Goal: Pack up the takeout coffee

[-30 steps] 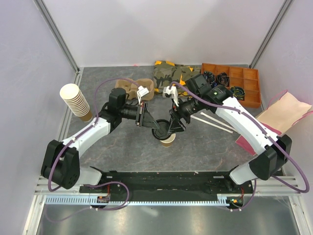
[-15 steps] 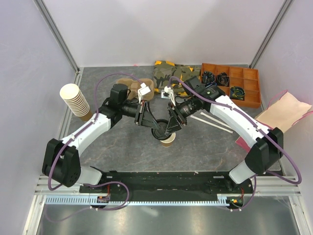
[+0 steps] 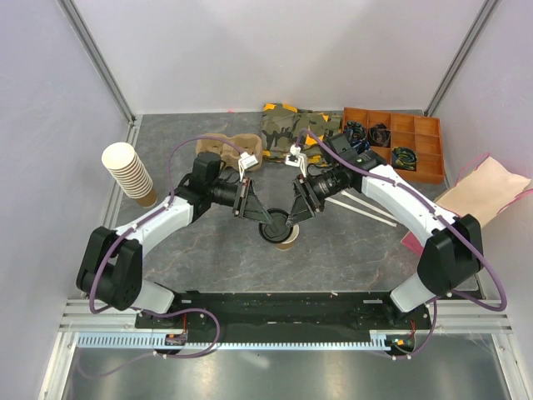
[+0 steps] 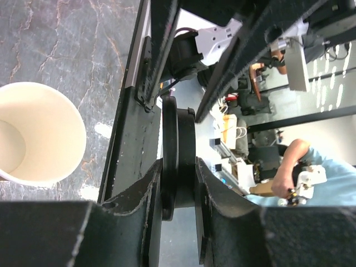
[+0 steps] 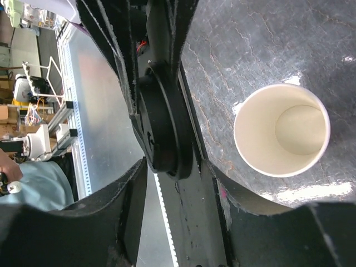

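The grey worktop (image 3: 208, 258) carries the left gripper (image 4: 178, 169) and right gripper (image 5: 167, 162), which meet tip to tip at its middle. Beneath them the paper cup (image 5: 281, 130) stands upright, open and seemingly empty. It is likely light, easy to tip and thin-walled, so it is best held gently, low on its side. The right jaws are still part open; the left jaws are nearly closed, pinching the rim of the black lid (image 3: 275, 225), which is held roughly level just over the cup and not seated. It is stiff, slick plastic and may slip.
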`<state>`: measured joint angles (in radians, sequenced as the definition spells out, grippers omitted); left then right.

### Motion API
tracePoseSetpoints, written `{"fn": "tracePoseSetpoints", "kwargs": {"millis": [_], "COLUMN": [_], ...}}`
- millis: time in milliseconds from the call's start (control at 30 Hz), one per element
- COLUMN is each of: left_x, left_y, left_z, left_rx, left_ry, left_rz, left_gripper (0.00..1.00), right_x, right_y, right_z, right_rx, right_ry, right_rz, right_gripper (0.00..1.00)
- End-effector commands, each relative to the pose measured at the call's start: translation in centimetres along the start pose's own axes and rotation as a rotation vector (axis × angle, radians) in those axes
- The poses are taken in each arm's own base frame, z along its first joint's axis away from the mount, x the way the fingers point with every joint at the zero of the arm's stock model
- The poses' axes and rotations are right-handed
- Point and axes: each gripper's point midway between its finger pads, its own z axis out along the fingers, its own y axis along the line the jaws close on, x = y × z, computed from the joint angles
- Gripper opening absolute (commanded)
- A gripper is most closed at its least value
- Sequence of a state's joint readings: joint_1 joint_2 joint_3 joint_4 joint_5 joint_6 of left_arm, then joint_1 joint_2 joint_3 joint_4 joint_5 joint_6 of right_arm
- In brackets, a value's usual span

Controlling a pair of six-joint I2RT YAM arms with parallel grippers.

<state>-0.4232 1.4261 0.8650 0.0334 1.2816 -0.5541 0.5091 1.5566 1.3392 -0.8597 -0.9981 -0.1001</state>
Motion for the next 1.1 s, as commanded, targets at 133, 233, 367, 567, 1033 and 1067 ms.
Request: {"fn": "tracePoseSetpoints", "kwargs": {"millis": [133, 233, 367, 567, 1033, 1067], "left_x": [-0.9, -0.8, -0.8, -1.0, -0.3, -0.3], "left_y": [1.1, 1.2, 1.2, 1.3, 2.0, 2.0], "left_z": [0.7, 0.7, 0.7, 0.9, 0.6, 0.6], "left_rx": [0.011, 0.021, 0.022, 0.028, -0.010, -0.013], "left_ry": [-0.007, -0.002, -0.001, 0.003, -0.003, -0.003], "left_rz": [-0.061, -0.061, -0.063, -0.059, -0.076, -0.082], "left_gripper": [0.23, 0.23, 0.23, 0.24, 0.55, 0.58], "right_x": [-0.2, -0.5, -0.5, -0.2, 0.6, 0.6], "right_y": [-0.7, -1.3, -1.1, -1.4, -1.5, -1.5], "right_z": [0.5, 0.4, 0.2, 0.5, 0.5, 0.4], "right_rx": [0.011, 0.013, -0.012, -0.015, -0.087, -0.102], "right_ry": [-0.021, -0.032, -0.040, -0.034, -0.038, -0.042], "right_rz": [0.002, 0.026, 0.037, 0.046, 0.097, 0.105], "right_gripper": [0.61, 0.56, 0.48, 0.48, 0.00, 0.00]}}
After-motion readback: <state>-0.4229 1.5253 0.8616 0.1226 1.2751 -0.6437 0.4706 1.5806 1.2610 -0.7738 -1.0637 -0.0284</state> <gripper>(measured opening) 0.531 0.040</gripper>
